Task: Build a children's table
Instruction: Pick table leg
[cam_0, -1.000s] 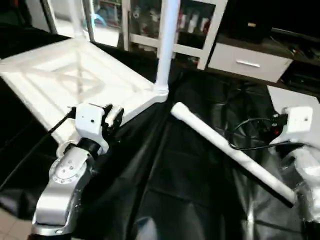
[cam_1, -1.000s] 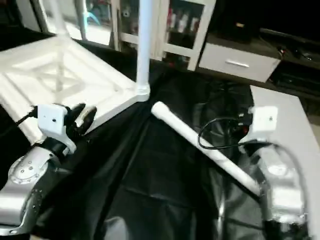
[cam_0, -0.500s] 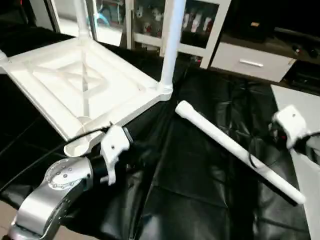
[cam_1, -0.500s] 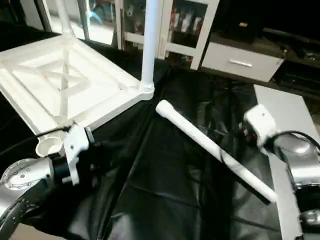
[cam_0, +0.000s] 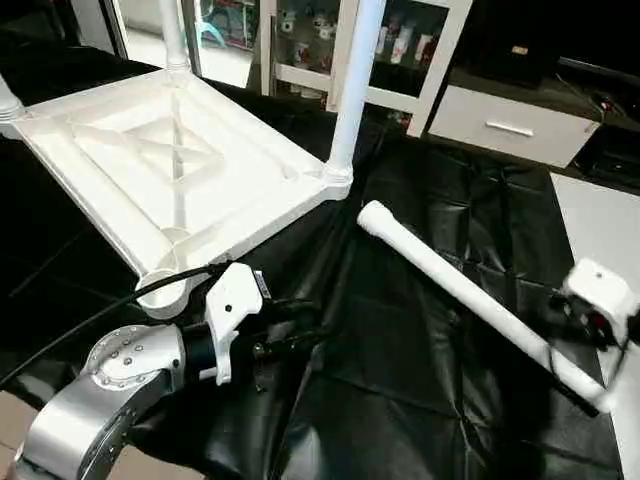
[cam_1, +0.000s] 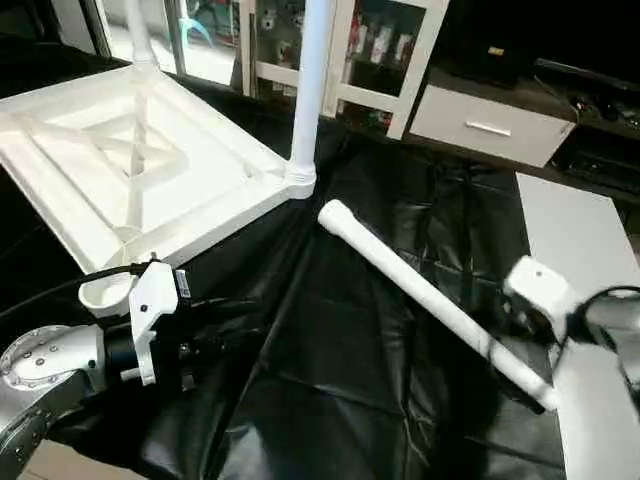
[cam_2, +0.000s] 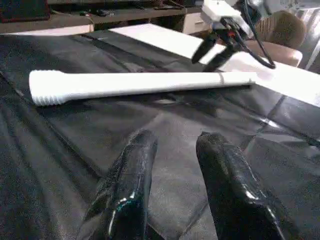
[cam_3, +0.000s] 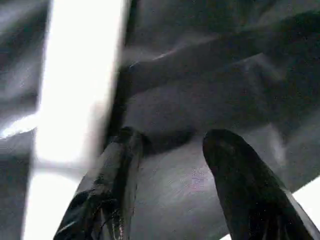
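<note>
Left hand released and holding nothing, hovering low over black sheeting just beside the empty near corner socket.
Right hand likewise spread and ungripping, poised at the narrow end of the loose leg, not seen to clasp it. Loose leg lying flat on the sheeted desk, ribbed end toward the tabletop, narrow end toward the robot's right, beside a white surface. Tabletop resting upside down at the robot's left, X-ribbed underside up. Fitted legs standing upright in corner sockets: one at the corner nearest the loose leg, another at the far corner, a stub of a third at the picture's left edge. Near corner socket holding no leg. White cabinet with glass doors and a drawer unit behind.
</note>
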